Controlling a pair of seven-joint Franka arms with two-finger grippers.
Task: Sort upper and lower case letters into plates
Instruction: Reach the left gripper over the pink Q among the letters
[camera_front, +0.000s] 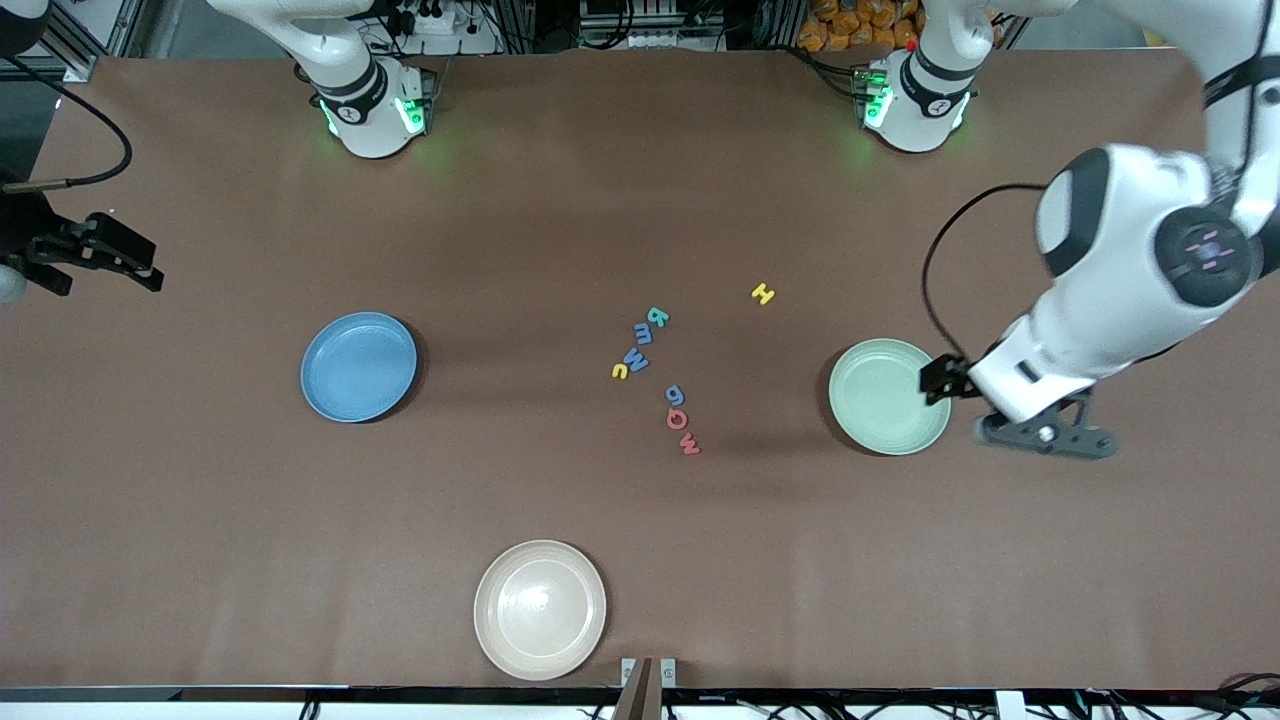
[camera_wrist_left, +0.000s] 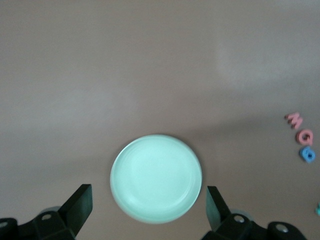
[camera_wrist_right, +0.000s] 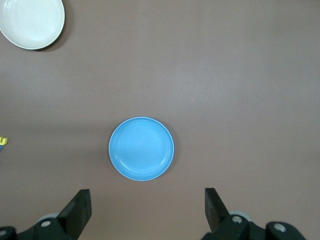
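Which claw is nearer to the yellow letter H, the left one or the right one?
The left claw. It is beside the pale green plate, near the yellow letter H. The right claw waits at the right arm's end of the table.

Two white arms with rounded glossy shells are being shown, each base ringed by a black band and glowing green at its sides. The left arm's large joint is being capped by a black disc bearing small pink marks, and a thin black cable is looping from it down to the wrist. The left gripper (camera_front: 1045, 436) is being seen as dark grey with a pale screw, and black wedge-shaped fingers (camera_wrist_right: 75, 212) on bolted mounts are being shown at the right gripper (camera_front: 100, 262).
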